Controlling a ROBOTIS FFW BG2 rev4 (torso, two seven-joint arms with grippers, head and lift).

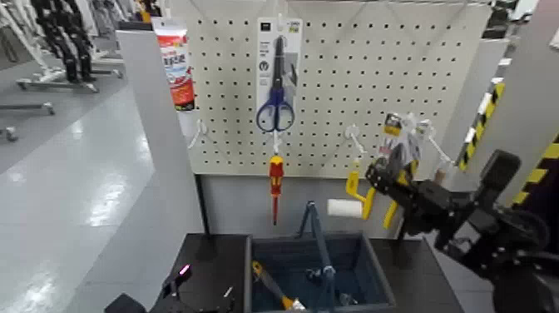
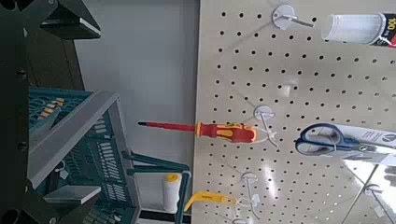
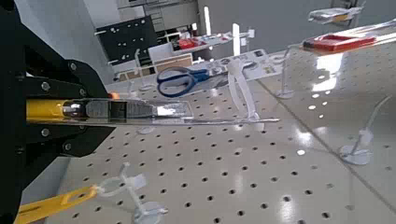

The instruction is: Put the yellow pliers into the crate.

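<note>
r claw point(image 3: 98, 110): at pegboard point(image 1: 333, 91), pressed on yellow pliers point(image 3: 47, 109) | l claw point(image 2: 86, 109): idle nr crate point(image 1: 378, 268), spread | pliers: at white hook point(image 3: 245, 98), above crate, not in | handling (est.): stiff, mod. wt, handles prob. slick, card may bend | hold: both handles, square, off card
</note>
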